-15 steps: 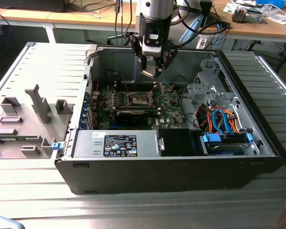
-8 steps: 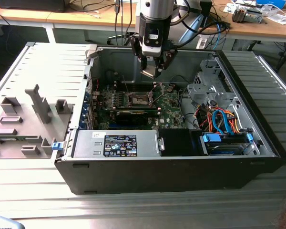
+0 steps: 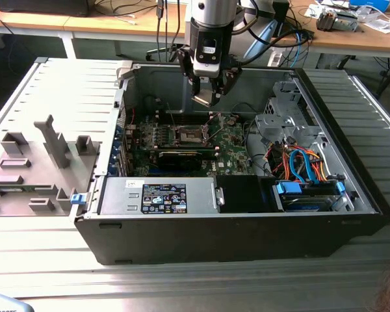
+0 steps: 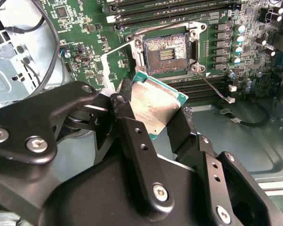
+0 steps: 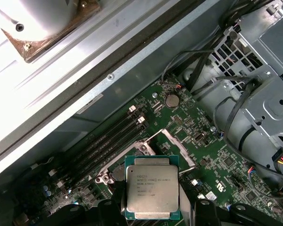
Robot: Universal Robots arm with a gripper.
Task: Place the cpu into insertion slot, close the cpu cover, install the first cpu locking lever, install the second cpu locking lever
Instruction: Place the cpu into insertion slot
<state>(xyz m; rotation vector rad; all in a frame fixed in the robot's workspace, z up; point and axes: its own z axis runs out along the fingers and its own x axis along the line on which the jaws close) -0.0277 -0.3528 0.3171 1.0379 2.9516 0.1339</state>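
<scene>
My claw (image 4: pixel 153 117) grips the flat square silver-grey metal cpu (image 5: pixel 152 190) by its edges, above the dark-centred, silver-rimmed square insertion slot (image 4: pixel 166 52) in the green circuit board (image 4: pixel 85 28).

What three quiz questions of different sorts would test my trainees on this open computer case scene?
1. True or false: the cpu sits in the insertion slot.
2. What does the hand hold? A: nothing. B: the cpu. C: a cable.
3. Fill the gap: the circuit board around the insertion slot is ____ in colour.

Key: 1 false, the cpu is held above the board; 2 B; 3 green.
</scene>
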